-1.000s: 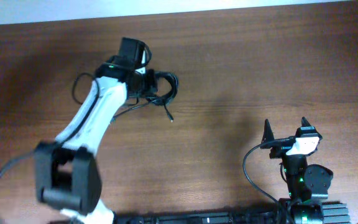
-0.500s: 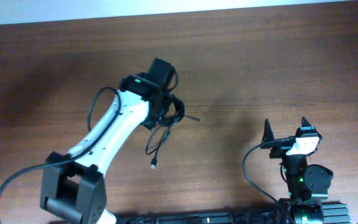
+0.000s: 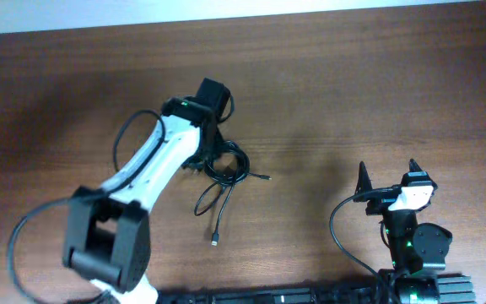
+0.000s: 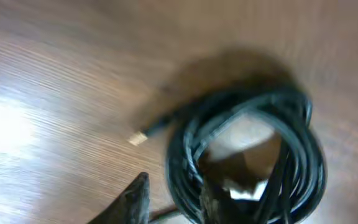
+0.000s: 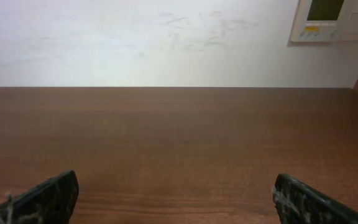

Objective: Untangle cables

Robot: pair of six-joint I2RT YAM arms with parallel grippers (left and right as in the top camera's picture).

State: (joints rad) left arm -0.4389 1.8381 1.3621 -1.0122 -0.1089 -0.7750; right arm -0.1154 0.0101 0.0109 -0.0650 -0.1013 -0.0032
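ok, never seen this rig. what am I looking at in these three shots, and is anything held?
Two robot arms at a wooden table, each ending in a two-finger hand. The overhead picture shows both: the left hand is down at a bunch of black cables; the right hand is parked, open, empty. The other two pictures come from cameras on the wrists. The left one, blurred, looks onto the cable coil; whether it grips is unclear. The right one looks along the table to a wall.
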